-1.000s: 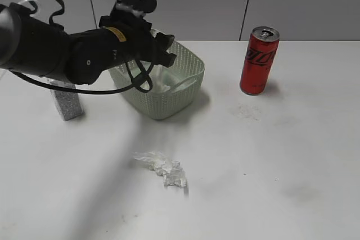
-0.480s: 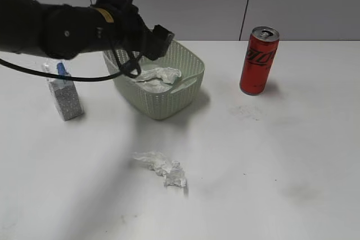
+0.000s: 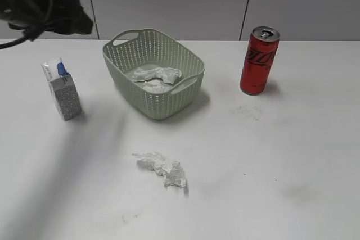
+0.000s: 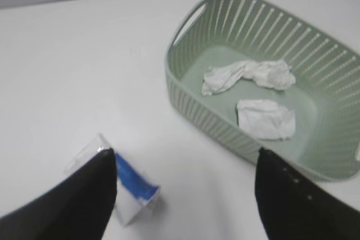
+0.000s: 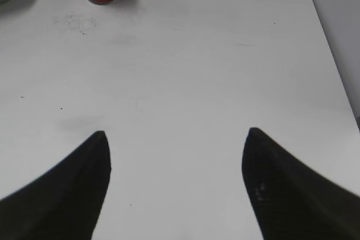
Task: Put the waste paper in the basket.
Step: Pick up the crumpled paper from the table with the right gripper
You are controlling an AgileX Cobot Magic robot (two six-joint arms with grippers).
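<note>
Black and blurred, the left arm (image 3: 34, 9) sits in the upper left corner of the exterior view, above the far edge of the white table (image 3: 270, 155); in the left wrist view the left claw (image 4: 185, 186) is spread wide with nothing between its two dark fingers (image 4: 79, 200). Below it stands a small white-and-grey carton (image 3: 62, 89) with a blue cap. Right of the carton is the pale green basket (image 3: 191, 63), and two scraps of waste paper (image 3: 154, 77) lie on its floor, one long and twisted, one flatter beside it. A third crumpled scrap (image 3: 163, 168) lies on the bare table in front of the basket, well apart from it. Further right stands an upright red can (image 3: 259, 60). The right claw (image 5: 177, 178) shows only in its wrist view, its fingers parted over empty table, the can at that picture's top edge.
</note>
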